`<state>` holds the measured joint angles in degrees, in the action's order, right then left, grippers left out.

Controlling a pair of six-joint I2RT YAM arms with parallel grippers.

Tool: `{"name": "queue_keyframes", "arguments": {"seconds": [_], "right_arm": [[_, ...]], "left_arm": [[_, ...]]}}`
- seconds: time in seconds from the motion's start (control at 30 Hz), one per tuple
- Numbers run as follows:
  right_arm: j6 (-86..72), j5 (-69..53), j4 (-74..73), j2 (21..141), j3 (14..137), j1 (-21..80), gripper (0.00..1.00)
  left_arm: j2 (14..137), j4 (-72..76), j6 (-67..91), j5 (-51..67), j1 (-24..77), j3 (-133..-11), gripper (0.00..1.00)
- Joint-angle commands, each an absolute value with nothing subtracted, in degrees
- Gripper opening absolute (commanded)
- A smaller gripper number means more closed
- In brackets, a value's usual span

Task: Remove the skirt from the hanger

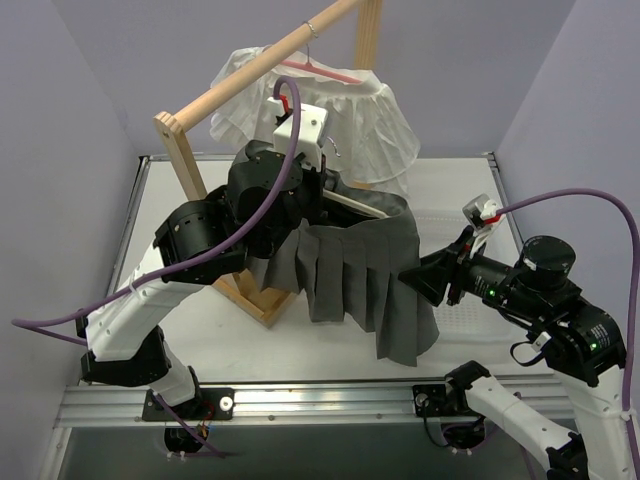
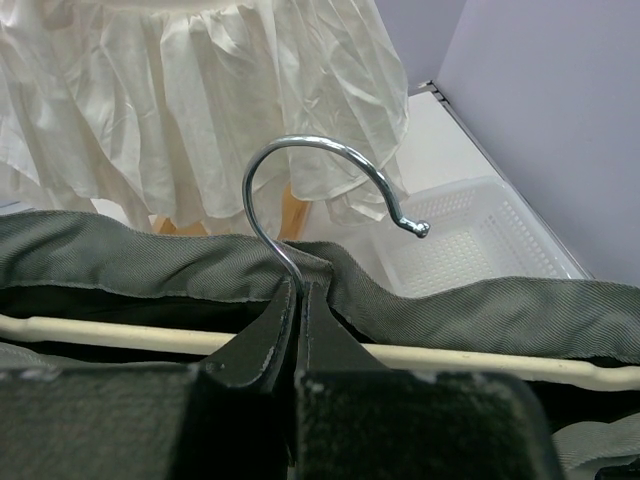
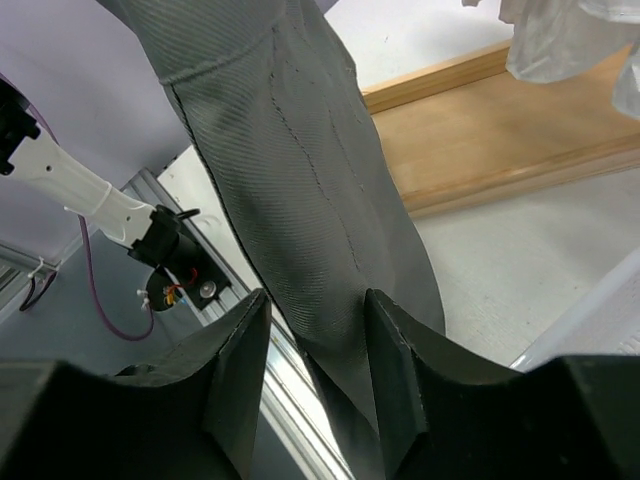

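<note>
The grey skirt (image 1: 370,270) hangs on its hanger (image 2: 120,335) in front of the wooden rack (image 1: 250,75), on the arms' side of it. It is off the rail, and its pleats fall to the right of the rack's base. Its waistband goes around the hanger's pale bar, so the skirt is not yet off.

The step in hand looks like securing the cloth for the pull. The left gripper (image 2: 297,310) has its jaws closed tight on the neck of the hanger just under the metal hook, and carries the whole load clear of the rack. The right gripper (image 3: 318,310) meets the skirt's side edge, the one farther from the rack. Its jaws stand partway apart, still closing, with the skirt's edge loosely between them and a gap left beside one finger. How firm that pinch will be I cannot tell.

Next, the right arm probably needs a sure hold, then a draw down and away from the rack. Meanwhile the left arm keeps the hanger level, or tips it, so the waistband slides off the bar.

The left arm is raised and bent toward the rack. The right arm reaches in low and nearly level. A white skirt (image 1: 370,120) hangs on the rack's rail behind.
</note>
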<state>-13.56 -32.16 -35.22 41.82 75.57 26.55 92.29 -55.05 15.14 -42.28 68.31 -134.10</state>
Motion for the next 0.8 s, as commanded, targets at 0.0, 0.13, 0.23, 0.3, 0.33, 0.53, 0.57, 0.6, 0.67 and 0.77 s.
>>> {"name": "queue_keyframes", "arguments": {"seconds": [0.0, 0.13, 0.23, 0.3, 0.33, 0.53, 0.57, 0.6, 0.67, 0.77], "right_arm": [[-13.01, -31.73, -34.98, 41.48, 75.5, 26.28, 0.38], [-12.74, -31.38, -35.42, 41.48, 75.32, 26.28, 0.2], [-12.74, -30.77, -35.77, 41.4, 75.5, 26.37, 0.0], [-12.92, -29.45, -36.64, 41.4, 76.28, 26.28, 0.0], [-12.83, -29.18, -37.0, 41.4, 76.64, 26.37, 0.0], [-14.24, -21.29, -39.19, 38.68, 81.46, 26.28, 0.0], [-14.41, -20.31, -39.81, 38.41, 82.43, 26.28, 0.0], [-14.59, -19.08, -40.51, 37.97, 83.49, 26.37, 0.0], [-15.38, -16.1, -42.97, 37.97, 86.55, 26.37, 0.0], [-16.43, -13.03, -45.08, 37.01, 88.67, 26.45, 0.0]], "left_arm": [[89.39, -52.12, 13.71, -44.56, 68.55, -136.41, 0.02], [89.21, -51.86, 13.27, -44.91, 68.55, -136.58, 0.02], [89.3, -51.77, 13.01, -45.26, 68.55, -136.58, 0.02], [89.3, -51.68, 12.66, -45.7, 68.55, -136.49, 0.02], [89.21, -51.51, 12.57, -45.88, 68.55, -136.15, 0.02], [86.76, -44.59, 9.76, -49.82, 68.55, -130.53, 0.02], [86.31, -43.17, 8.54, -50.44, 68.47, -129.39, 0.02], [85.96, -42.2, 8.0, -50.97, 68.38, -127.81, 0.02], [85.87, -41.22, 7.74, -51.59, 67.85, -127.62, 0.02], [85.87, -40.34, 7.3, -51.42, 67.59, -127.62, 0.02]]}}
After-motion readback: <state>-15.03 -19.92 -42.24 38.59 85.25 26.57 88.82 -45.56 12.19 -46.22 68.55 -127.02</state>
